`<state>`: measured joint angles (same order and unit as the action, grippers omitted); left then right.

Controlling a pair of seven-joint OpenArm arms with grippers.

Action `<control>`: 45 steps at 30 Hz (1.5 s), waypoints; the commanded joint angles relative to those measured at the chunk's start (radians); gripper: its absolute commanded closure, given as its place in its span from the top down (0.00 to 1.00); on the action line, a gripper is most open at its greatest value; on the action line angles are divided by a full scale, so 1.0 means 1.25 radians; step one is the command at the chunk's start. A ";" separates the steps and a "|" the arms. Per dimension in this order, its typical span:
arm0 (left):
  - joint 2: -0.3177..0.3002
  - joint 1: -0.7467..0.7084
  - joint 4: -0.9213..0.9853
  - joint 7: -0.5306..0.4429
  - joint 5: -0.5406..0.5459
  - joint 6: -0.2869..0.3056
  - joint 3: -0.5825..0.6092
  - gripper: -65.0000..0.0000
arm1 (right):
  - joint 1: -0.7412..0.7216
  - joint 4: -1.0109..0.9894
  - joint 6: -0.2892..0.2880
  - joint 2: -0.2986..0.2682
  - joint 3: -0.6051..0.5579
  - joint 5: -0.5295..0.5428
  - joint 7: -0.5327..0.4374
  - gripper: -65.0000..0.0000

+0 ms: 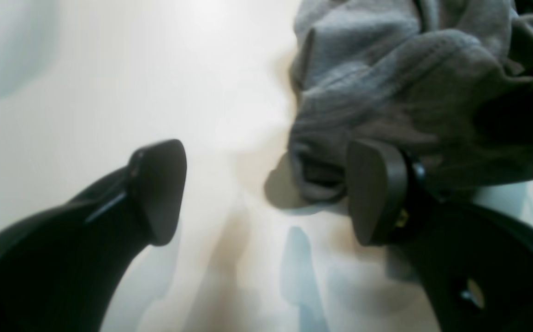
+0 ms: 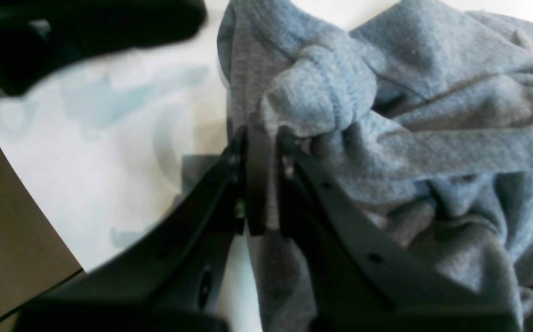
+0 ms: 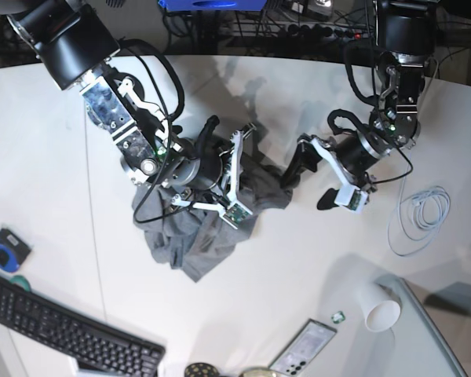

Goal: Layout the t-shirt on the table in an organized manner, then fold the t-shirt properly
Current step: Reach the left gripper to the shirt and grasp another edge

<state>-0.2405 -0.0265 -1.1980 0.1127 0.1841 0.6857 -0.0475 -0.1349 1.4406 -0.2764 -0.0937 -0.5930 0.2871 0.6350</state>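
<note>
Base view shows the t-shirt [image 3: 200,228] lying crumpled in a grey heap a little left of the frame's centre on the white table [image 3: 282,275], with one tongue of cloth reaching right toward the middle of the frame. The right gripper [image 3: 237,177] sits on top of the heap's upper part; in the right wrist view its jaws are pressed together with a fold of the t-shirt [image 2: 386,115] pinched between them, the bunched hem rising just above the fingertips [image 2: 257,184]. More wrinkled fabric fills the right half of that view, and bare table shows at left.

The left gripper [image 3: 312,177] stands at centre right of the base view, just beside the end of the cloth tongue. In the left wrist view its two dark fingers [image 1: 160,189] are spread wide with tabletop and the end of the grey cloth between them; the right-hand finger in that frame lies against the edge of the grey heap [image 1: 386,92], which fills the upper right, but nothing is clasped.

Outward from there, a white cable [image 3: 420,220] coils at right, a paper cup [image 3: 379,309] lies on its side at lower right, a phone [image 3: 304,347] rests near the bottom edge, and a black keyboard [image 3: 59,330] sits at lower left.
</note>
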 commanded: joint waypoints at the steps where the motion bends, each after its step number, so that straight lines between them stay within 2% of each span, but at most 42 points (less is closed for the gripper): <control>1: -0.003 0.018 -0.002 -0.022 0.012 0.010 0.010 0.78 | -0.014 0.017 -0.002 0.002 0.004 0.007 -0.016 0.00; 6: -0.002 0.060 0.036 -0.022 0.012 0.010 0.082 0.78 | -0.014 0.017 -0.002 -0.002 0.004 0.007 -0.016 0.00; 12: -0.002 0.098 0.107 -0.022 0.012 0.010 0.096 0.76 | -0.013 0.017 -0.002 -0.003 0.004 0.007 -0.016 0.00; 15: -0.002 0.100 0.119 -0.022 0.012 0.010 0.096 0.57 | -0.009 0.017 -0.002 -0.003 0.004 0.007 -0.016 0.00; 22: -0.008 0.091 0.116 -0.022 0.012 0.010 0.098 0.03 | -0.008 0.017 -0.002 -0.003 0.004 0.007 -0.016 0.00; 23: -0.008 0.089 0.112 -0.022 0.010 0.010 0.098 0.00 | -0.008 0.017 -0.002 -0.003 0.004 0.007 -0.016 0.00; 28: -0.049 0.057 0.031 -0.021 0.004 0.010 0.098 0.00 | 0.016 0.045 -0.002 -0.003 -0.001 0.007 -0.016 0.00; 35: -0.127 -0.003 -0.129 -0.020 0.003 0.009 0.073 0.00 | 0.090 0.222 -0.002 -0.025 -0.002 0.005 -0.016 0.00; 37: -0.146 -0.022 -0.174 -0.020 0.003 -0.018 0.040 0.00 | 0.094 0.271 -0.002 -0.028 -0.002 0.005 -0.016 0.00; 40: -0.158 -0.035 -0.244 -0.012 0.003 -0.031 0.007 0.00 | 0.094 0.330 -0.002 -0.039 -0.002 0.005 -0.016 0.00; 45: -0.149 0.038 -0.375 0.146 0.003 -0.031 0.007 0.00 | 0.063 0.360 -0.002 -0.040 0.001 0.005 -0.016 0.00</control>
<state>-0.4080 -0.0078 -1.6463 0.3336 0.1799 0.6827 -0.0246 -0.0380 1.8675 -0.2760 -0.1493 -0.5964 0.2852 0.6392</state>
